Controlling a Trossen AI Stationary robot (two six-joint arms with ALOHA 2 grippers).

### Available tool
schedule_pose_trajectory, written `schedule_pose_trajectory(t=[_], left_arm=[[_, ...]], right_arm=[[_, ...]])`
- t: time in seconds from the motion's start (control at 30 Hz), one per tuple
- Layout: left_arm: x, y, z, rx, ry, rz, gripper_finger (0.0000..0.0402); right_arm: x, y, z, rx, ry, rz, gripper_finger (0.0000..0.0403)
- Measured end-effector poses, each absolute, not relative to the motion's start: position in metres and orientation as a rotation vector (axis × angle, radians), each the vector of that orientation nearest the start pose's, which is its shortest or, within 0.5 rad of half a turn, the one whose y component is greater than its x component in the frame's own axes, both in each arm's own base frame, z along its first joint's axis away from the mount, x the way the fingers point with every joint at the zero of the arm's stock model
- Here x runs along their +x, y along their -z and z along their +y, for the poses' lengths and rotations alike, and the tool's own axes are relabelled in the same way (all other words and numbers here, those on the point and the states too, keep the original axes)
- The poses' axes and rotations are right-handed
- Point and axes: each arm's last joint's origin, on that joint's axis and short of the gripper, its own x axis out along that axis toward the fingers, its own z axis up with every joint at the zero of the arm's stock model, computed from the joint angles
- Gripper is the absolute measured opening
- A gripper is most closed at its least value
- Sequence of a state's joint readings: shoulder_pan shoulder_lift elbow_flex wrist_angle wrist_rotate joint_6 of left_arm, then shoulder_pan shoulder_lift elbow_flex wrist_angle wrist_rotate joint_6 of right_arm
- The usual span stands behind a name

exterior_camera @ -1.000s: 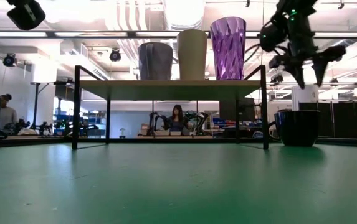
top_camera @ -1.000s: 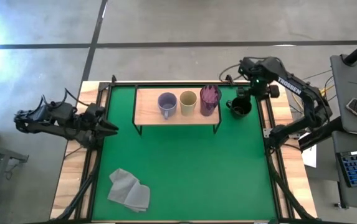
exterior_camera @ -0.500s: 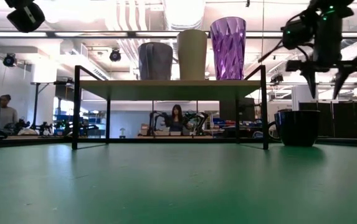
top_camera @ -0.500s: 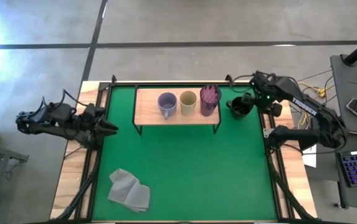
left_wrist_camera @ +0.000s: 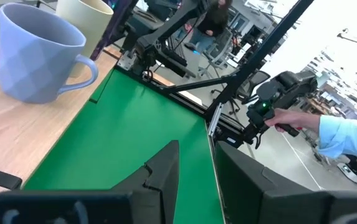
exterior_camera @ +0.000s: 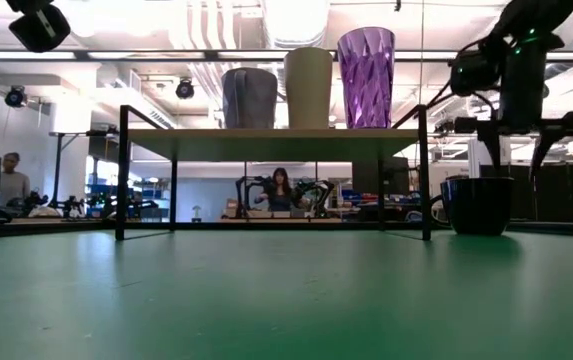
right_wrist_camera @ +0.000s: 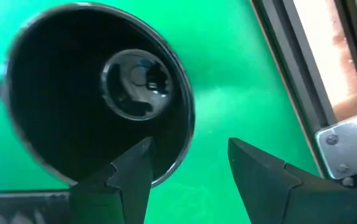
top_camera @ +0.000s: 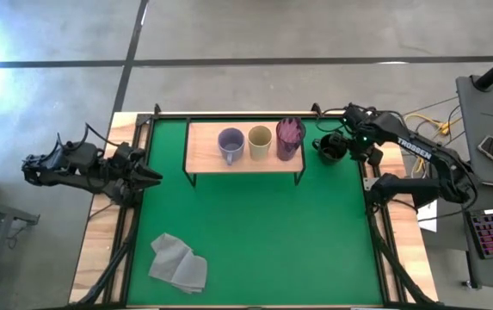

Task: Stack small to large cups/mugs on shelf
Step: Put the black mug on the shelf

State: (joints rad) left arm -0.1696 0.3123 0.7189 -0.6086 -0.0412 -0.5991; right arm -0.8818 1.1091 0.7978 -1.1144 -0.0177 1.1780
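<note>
My right gripper, fingers spread, hangs over the black mug, one finger above its rim, one outside; the mug stands on the green mat beside the shelf bearing the lavender-grey mug, tan cup and purple tumbler; my left gripper waits, slightly parted, at the mat's far side.
</note>
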Motion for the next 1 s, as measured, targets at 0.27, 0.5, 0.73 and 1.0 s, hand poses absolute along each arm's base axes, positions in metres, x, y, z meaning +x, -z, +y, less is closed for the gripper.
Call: schedule_pose_trajectory(t=[0.27, 0.5, 0.73, 1.0], left_arm=[[0.064, -0.317, -0.009, -0.574, 0.042, 0.226, 0.0089], [0.064, -0.317, -0.009, -0.574, 0.040, 0.225, 0.0089], [0.064, -0.317, -0.009, -0.573, 0.036, 0.226, 0.0089], [0.064, -0.317, -0.009, -0.572, 0.026, 0.223, 0.0089]], right_arm=[[0.117, -0.211, -0.142, 1.536, 1.510, 0.818, 0.0198], [0.121, -0.201, -0.147, 1.490, 1.486, 0.921, 0.0186], [0.120, -0.198, -0.147, 1.456, 1.505, 0.947, 0.0099], [0.119, -0.199, -0.148, 1.424, 1.513, 0.942, 0.0020]])
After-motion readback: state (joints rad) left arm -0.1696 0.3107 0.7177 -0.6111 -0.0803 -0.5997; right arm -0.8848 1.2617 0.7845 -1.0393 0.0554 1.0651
